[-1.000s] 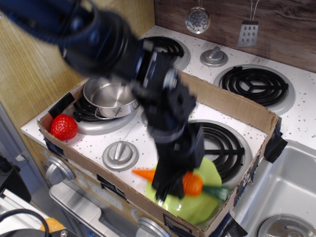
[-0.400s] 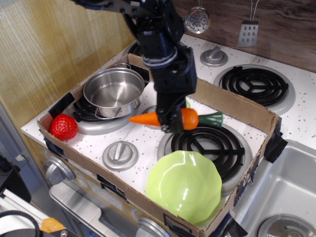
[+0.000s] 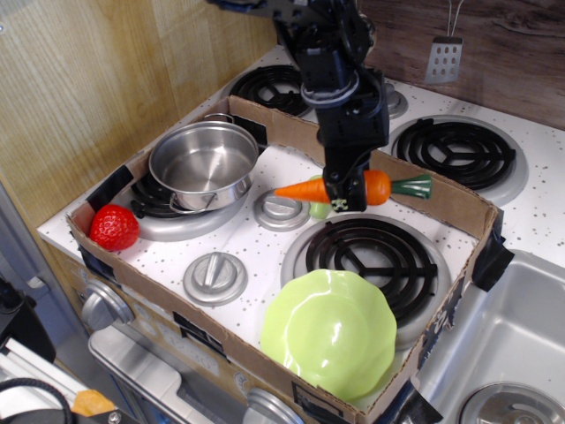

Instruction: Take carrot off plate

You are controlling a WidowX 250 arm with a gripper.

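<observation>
The orange carrot [image 3: 378, 186] with its dark green stem end pointing right hangs level in the air above the far edge of the front right burner [image 3: 365, 259]. My gripper [image 3: 342, 196] is shut on the carrot's middle, reaching down from above. The lime-green plate [image 3: 330, 330] with the wavy rim lies bare at the front of the stove, partly over that burner, well below and in front of the carrot. A small green thing shows just behind the gripper; I cannot tell what it is.
A cardboard box wall [image 3: 415, 189] rings the front stove area. A steel pot [image 3: 204, 164] sits on the left burner, a red strawberry [image 3: 114, 227] at the front left corner. Two silver knobs [image 3: 214, 276] lie on the stovetop. A sink [image 3: 508, 353] is at the right.
The gripper has lifted the carrot off the plate and carried it up and to the back right, from over the plate to above the burner's far edge. The plate is now bare.
</observation>
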